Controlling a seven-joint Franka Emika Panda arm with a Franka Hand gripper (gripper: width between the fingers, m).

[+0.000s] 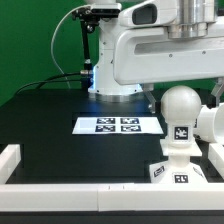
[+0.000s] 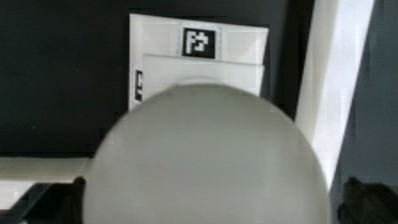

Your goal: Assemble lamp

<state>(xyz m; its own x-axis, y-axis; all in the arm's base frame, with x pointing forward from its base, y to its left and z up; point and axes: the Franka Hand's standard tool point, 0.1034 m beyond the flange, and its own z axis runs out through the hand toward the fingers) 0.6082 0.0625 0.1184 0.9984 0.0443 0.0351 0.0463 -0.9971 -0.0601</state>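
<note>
The bulb (image 1: 181, 105) stands upright on the flared square base (image 1: 173, 168) at the exterior view's right, round head up and a tag on its neck. In the wrist view the bulb's head (image 2: 210, 150) fills the frame, blurred and close, with the tagged base (image 2: 199, 45) beyond it. My gripper (image 2: 205, 202) is open just above the head, one dark finger (image 2: 43, 202) showing at each side of it. In the exterior view the fingers show on either side of the head. The shade (image 1: 212, 122) sits right of the bulb, cut by the frame edge.
The marker board (image 1: 118, 125) lies mid-table on the black surface. A white rim (image 1: 90, 188) runs along the front edge, with a white block (image 1: 8, 158) at the left. The robot's base (image 1: 105, 70) stands at the back. The white rim (image 2: 331, 90) also shows in the wrist view.
</note>
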